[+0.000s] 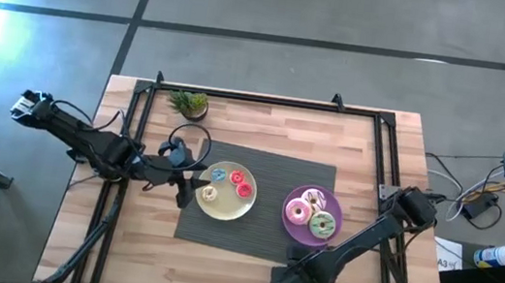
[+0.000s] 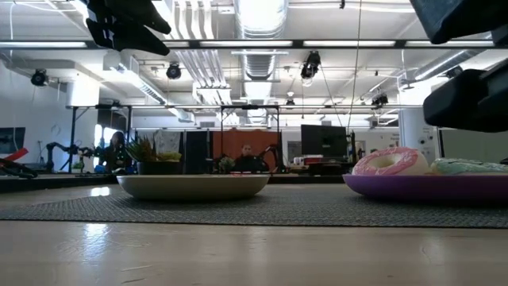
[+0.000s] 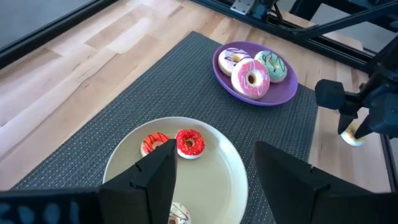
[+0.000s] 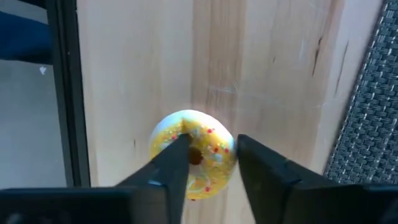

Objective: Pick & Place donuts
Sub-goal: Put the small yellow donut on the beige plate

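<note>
The right jaws (image 4: pixel 210 163) close on a yellow donut (image 4: pixel 193 154) on bare table (image 4: pixel 261 56); left jaws (image 3: pixel 214 171) gape over the cream plate (image 3: pixel 217 186)

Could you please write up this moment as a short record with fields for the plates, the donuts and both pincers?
Cream plate: four small iced toy donuts, on the grey woven mat.
Purple plate: three small iced donuts.
Yellow sprinkled donut: on bare wood near the table's front edge.
Right pincer: astride the yellow donut; grip unclear.
Left pincer: open, above the cream plate.
</note>
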Robot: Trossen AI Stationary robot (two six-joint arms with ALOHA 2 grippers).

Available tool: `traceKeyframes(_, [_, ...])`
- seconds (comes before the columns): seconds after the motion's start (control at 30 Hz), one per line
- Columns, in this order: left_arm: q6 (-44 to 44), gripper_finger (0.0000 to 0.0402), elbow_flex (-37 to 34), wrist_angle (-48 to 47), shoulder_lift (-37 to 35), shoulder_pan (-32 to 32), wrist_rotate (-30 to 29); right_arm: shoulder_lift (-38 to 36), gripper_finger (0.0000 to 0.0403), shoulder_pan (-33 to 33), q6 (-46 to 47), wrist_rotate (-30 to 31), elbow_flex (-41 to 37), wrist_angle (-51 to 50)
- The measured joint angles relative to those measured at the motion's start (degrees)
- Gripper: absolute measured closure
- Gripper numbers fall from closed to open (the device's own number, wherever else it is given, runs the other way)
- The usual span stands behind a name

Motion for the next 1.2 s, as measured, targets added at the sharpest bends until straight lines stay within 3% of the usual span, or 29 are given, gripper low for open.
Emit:
traceKeyframes(0.27, [-0.1,0.0212,0.0,-0.8,0.0,-0.2,-0.1,-1.7,0.0385,-2.8,0.5,2.2,-0.2,-1.0])
traceKeyframes(0.53, [-3.1,0.0212,0.0,-6.6,-0.1,-1.9,-1.3,-7.1,0.0389,-15.2,-2.9,6.8,-0.4,-0.1])
traceKeyframes(0.77, [-7.6,0.0212,0.0,-10.0,-0.1,-6.0,-5.5,-4.6,0.0389,-29.6,-5.6,3.2,2.1,11.3])
traceKeyframes(1.07, [-16.2,0.0212,0.0,-15.8,-0.1,-11.1,-10.5,5.2,0.0386,-34.8,-7.9,3.0,13.5,11.8])
traceKeyframes(1.2, [-17.1,0.0212,0.0,-16.3,-0.1,-11.2,-10.7,10.7,0.0351,-35.1,-9.7,-0.6,19.7,8.3])
